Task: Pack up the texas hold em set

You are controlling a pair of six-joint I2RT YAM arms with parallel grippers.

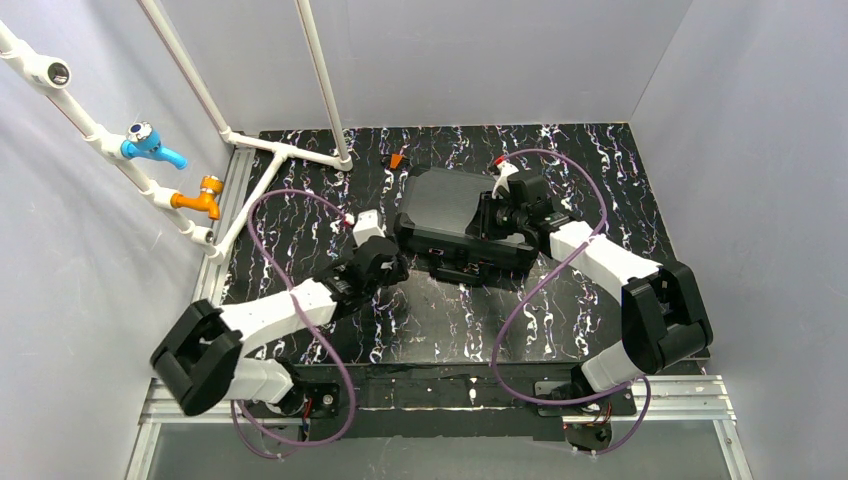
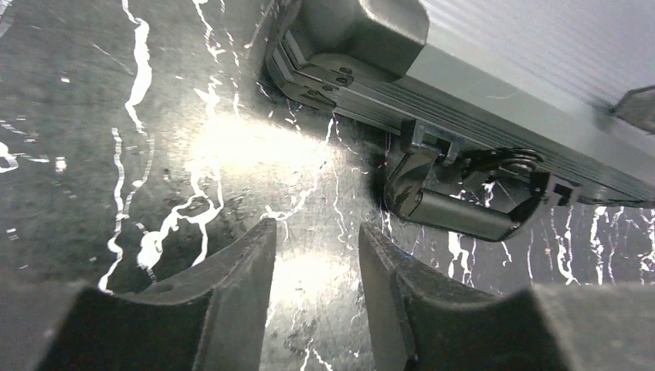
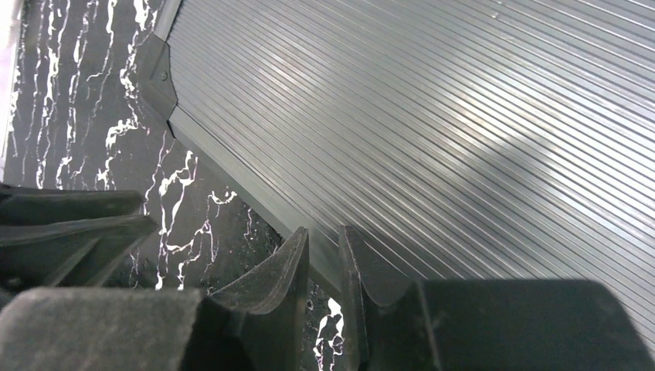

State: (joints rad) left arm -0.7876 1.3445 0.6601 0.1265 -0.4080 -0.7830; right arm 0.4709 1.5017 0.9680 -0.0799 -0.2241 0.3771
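Note:
The black hard case (image 1: 450, 215) lies closed in the middle of the marbled table. Its ribbed lid (image 3: 463, 116) fills the right wrist view. Its front edge with a corner guard (image 2: 371, 31) and a handle (image 2: 463, 201) shows in the left wrist view. My left gripper (image 1: 395, 265) is open and empty (image 2: 317, 232), low over the table just off the case's front left corner. My right gripper (image 1: 492, 215) is almost shut with nothing between its jaws (image 3: 323, 236), over the lid near the case's front edge. No chips, cards or red triangles are in view.
A small orange object (image 1: 396, 160) lies on the table behind the case. A white pipe frame (image 1: 290, 150) stands at the back left. Pipes with a blue valve (image 1: 150, 145) and an orange valve (image 1: 200, 197) run along the left wall.

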